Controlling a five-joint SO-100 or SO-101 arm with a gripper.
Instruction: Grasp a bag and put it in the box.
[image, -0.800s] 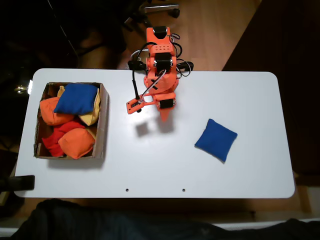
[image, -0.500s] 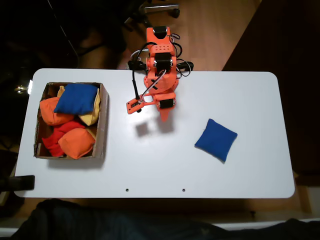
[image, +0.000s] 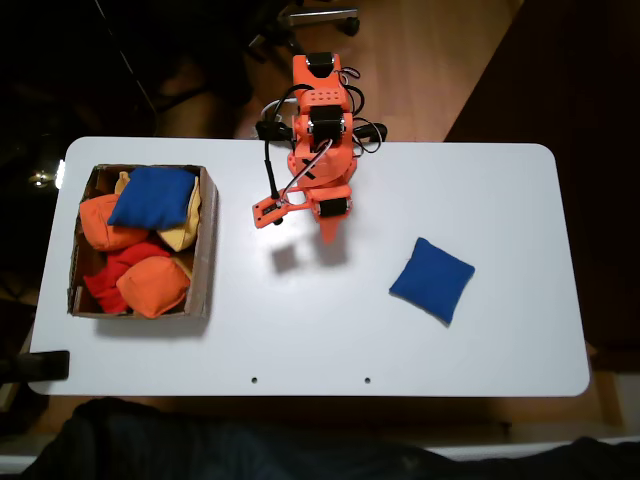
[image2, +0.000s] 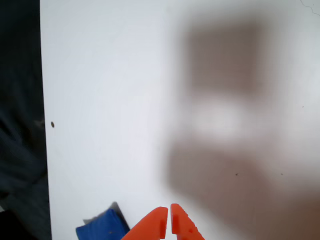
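A royal-blue square bag (image: 432, 280) lies flat on the white table at the right of the fixed view, and its corner (image2: 102, 228) peeks in at the bottom of the wrist view. The brown cardboard box (image: 205, 250) stands at the left and holds orange, red and yellow beanbags with a plumper blue one (image: 153, 196) on top. My orange gripper (image: 328, 230) hangs near the arm's base, well left of the bag, and is shut with nothing in it. In the wrist view its fingertips (image2: 168, 214) meet.
The orange arm base (image: 320, 100) sits at the table's back edge with cables around it. Dark floor and a dark shape border the table's front edge (image: 300, 395). White tabletop stretches between box and bag.
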